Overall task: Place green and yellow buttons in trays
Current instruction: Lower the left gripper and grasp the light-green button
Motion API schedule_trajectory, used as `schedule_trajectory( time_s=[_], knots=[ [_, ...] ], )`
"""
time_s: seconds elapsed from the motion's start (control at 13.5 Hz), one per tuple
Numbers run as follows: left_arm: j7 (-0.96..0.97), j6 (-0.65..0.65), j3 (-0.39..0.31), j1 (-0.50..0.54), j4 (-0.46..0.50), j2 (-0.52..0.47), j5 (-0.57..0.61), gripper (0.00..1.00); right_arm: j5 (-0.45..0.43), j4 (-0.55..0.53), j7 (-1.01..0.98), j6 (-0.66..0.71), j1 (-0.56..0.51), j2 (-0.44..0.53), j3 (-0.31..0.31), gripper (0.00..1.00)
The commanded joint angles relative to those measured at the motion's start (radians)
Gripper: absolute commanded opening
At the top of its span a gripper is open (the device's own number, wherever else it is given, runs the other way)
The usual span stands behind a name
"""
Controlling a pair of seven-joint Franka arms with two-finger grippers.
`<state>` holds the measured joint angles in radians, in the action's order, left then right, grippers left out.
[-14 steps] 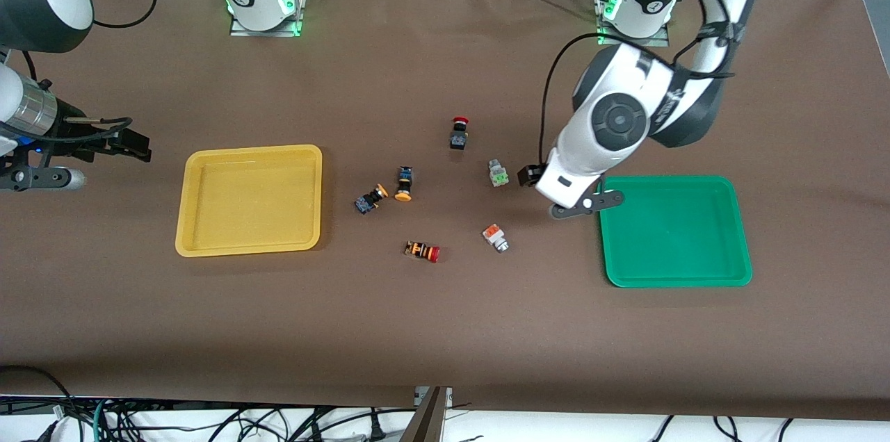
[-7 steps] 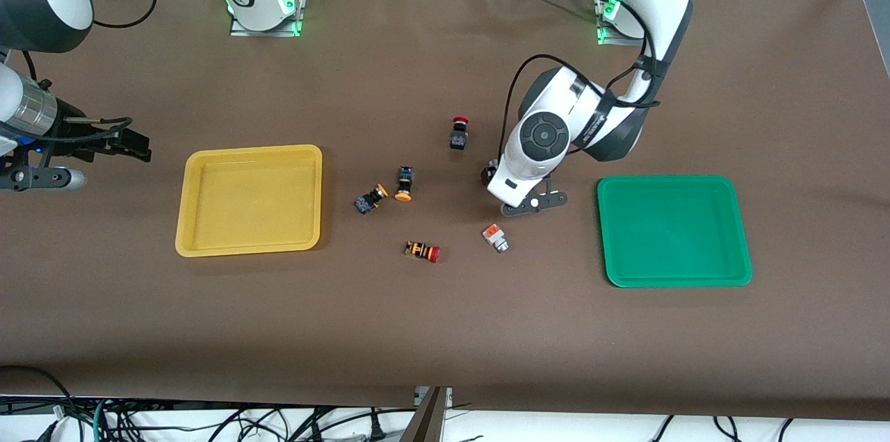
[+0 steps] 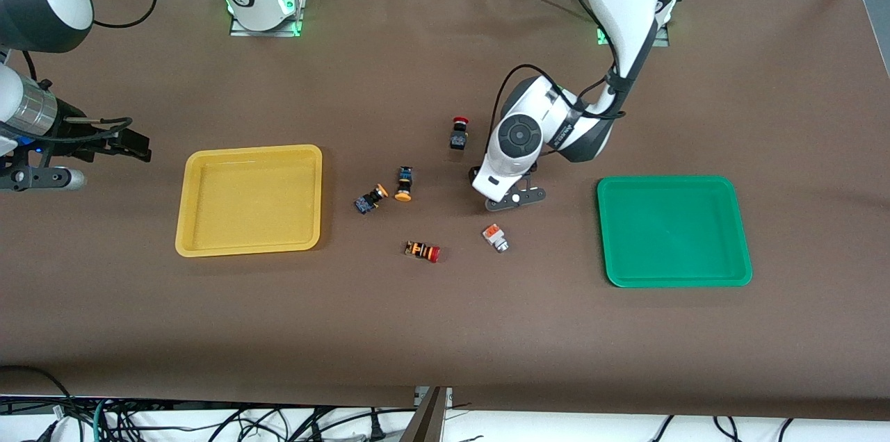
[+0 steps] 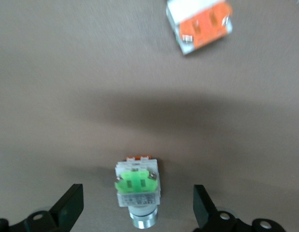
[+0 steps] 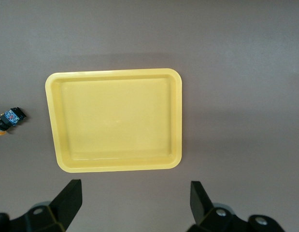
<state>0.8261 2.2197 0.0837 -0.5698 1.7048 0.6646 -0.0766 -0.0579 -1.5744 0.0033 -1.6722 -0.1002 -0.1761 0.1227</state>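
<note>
The left gripper (image 4: pixel 137 212) is positioned low over the middle of the brown table (image 3: pixel 445 331), directly above the silver-white push-button switch with a light-green block (image 4: pixel 137 186). Its fingers (image 4: pixel 69 205) are spread wide, one on each side of this switch, and nothing is gripped. In the front view the switch is hidden under the left arm's wrist.

The second silver-white push-button switch with an orange block (image 3: pixel 495 237) lies on the table nearer to the front camera than the left gripper, apart from it; it is also seen in the left wrist view (image 4: pixel 199 24).

Two push-button switches with orange-yellow round caps on black-blue bodies are noted close together between the trays: one (image 3: pixel 404 183) and the other (image 3: pixel 370 200), the latter slightly nearer to the yellow tray. Both lie on their sides.

The shallow yellow plastic tray with a raised rim (image 3: pixel 249 150) sits toward the right arm's end of the table; the matching green plastic tray (image 3: pixel 742 233) sits toward the left arm's end. No button is held in either tray.

A red-capped black button (image 3: pixel 458 133) and a red-capped button with an orange-striped body (image 3: pixel 422 251) are also on the table.

The right gripper (image 5: pixel 135 205) waits, raised, beside the yellow tray, with fingers parted and unloaded.
</note>
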Motion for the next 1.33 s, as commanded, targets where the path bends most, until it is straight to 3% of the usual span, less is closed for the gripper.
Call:
schedule_trajectory(
  time_s=[0.0,0.07,0.15,0.3,0.44,0.74,0.89,1.26],
  knots=[
    [0.030,0.037,-0.009,-0.016,0.010,0.016,0.017,1.00,0.012,-0.003,0.014,0.006,0.001,0.007,0.000,0.99],
    [0.030,0.037,-0.009,-0.016,0.012,0.018,0.018,0.99,0.012,-0.003,0.014,0.006,0.001,0.007,0.000,0.99],
    [0.030,0.037,-0.007,-0.021,0.012,0.021,0.018,0.85,0.010,-0.003,0.014,0.006,0.001,0.007,0.000,0.99],
    [0.030,0.037,-0.009,-0.027,0.012,0.027,0.018,0.40,0.012,-0.003,0.014,0.006,0.001,0.007,0.000,0.99],
    [0.028,0.035,-0.009,-0.025,0.012,0.026,0.018,0.13,0.012,-0.003,0.014,0.006,0.001,0.007,0.000,0.99],
    [0.007,-0.004,-0.013,-0.015,0.007,0.001,0.021,0.04,0.010,-0.003,0.014,0.006,0.001,0.007,0.000,0.99],
    [-0.016,-0.113,-0.019,0.004,-0.005,-0.046,0.021,0.04,0.012,-0.003,0.015,0.006,0.001,0.007,0.000,0.99],
    [-0.327,-0.377,-0.018,0.174,-0.045,-0.184,0.021,0.05,0.010,-0.003,0.015,0.006,0.001,0.007,0.002,0.99]
  ],
)
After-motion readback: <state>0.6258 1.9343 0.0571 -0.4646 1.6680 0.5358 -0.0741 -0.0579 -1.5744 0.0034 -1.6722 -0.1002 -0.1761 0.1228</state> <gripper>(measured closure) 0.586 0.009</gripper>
